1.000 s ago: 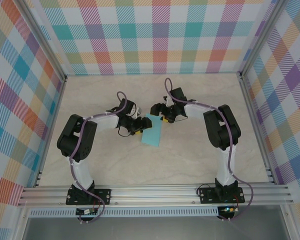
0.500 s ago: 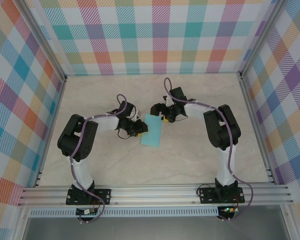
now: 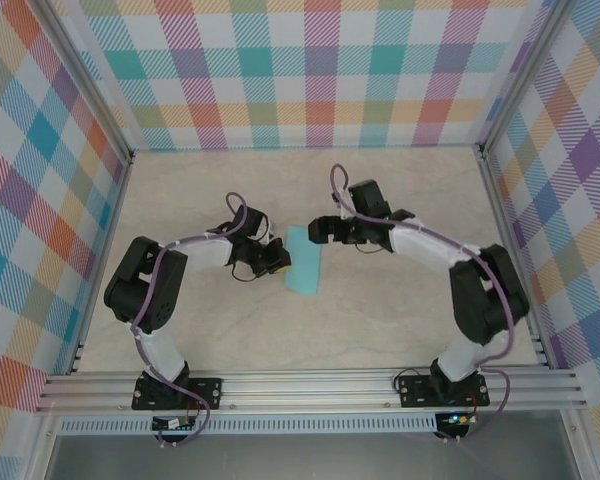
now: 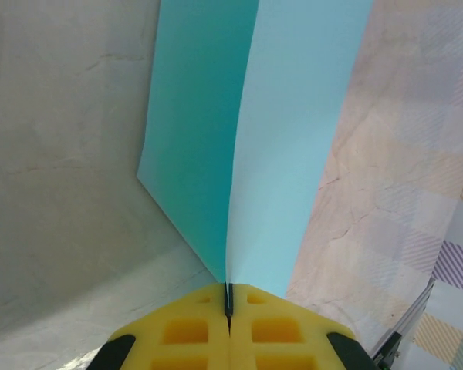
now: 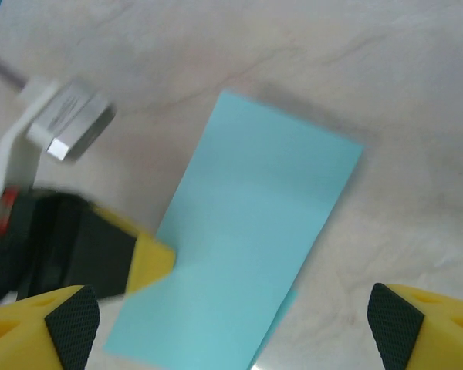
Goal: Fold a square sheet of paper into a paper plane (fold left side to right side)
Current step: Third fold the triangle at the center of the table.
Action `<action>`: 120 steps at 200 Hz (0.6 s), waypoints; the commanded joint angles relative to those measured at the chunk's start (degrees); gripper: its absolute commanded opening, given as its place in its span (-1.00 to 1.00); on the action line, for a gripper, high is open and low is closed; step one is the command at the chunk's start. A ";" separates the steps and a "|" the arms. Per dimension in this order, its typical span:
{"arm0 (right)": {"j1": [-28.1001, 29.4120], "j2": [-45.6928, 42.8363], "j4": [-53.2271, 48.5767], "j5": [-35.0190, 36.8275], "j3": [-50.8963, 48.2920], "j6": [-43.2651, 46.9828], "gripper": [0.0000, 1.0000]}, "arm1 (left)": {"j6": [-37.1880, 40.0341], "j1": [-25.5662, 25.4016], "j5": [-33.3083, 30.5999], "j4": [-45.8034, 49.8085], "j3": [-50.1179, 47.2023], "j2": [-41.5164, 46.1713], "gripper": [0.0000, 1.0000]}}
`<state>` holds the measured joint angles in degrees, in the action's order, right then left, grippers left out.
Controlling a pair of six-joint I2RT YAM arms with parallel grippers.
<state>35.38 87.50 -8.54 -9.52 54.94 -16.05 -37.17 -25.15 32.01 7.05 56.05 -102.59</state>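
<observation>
The square sheet of paper [image 3: 304,261] lies on the table folded into a narrow turquoise rectangle. My left gripper [image 3: 278,258] is shut on its left edge. In the left wrist view the paper [image 4: 293,116] rises as a thin layer from between the yellow pads [image 4: 177,331] of the left gripper [image 4: 228,301]. My right gripper [image 3: 319,232] is open above the sheet's far right corner. In the right wrist view the paper [image 5: 247,254] spreads below the right gripper [image 5: 231,331], whose fingertips [image 5: 62,324] stand far apart. The paper plane is out of view.
The marble-patterned table [image 3: 400,310] is boxed in by plaid walls [image 3: 310,70] on three sides and an aluminium rail [image 3: 310,385] along the near edge. Both arm bases sit on that rail.
My left gripper has shut on the paper's left edge. The right gripper has risen, and its elbow has swung outward.
</observation>
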 commanded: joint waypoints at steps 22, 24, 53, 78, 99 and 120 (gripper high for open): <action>14.92 -7.49 7.72 17.54 -12.75 11.28 0.85 | -2.34 -1.12 0.61 -0.39 -0.10 1.43 -0.97; 15.56 -7.36 7.94 18.44 -12.88 11.76 0.84 | -2.42 -1.13 0.69 -0.37 -0.12 1.31 -0.97; 25.15 -2.17 9.75 29.61 -11.31 17.14 0.84 | -2.58 -1.57 0.60 -0.28 -0.23 1.25 -0.98; 28.38 4.69 9.69 33.53 -7.09 20.92 0.83 | -2.52 -1.79 0.53 0.04 -0.02 1.16 -0.98; 29.09 9.10 9.38 34.47 -3.62 23.94 0.79 | -2.51 -1.92 0.55 0.23 0.26 0.82 -0.98; 29.10 11.13 9.68 36.43 -1.59 25.21 0.68 | -2.47 -2.08 0.64 0.41 0.37 0.60 -0.99</action>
<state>64.14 97.19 -0.93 22.06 50.09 5.04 -39.46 -26.61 32.10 7.11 56.05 -102.52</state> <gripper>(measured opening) 0.869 0.043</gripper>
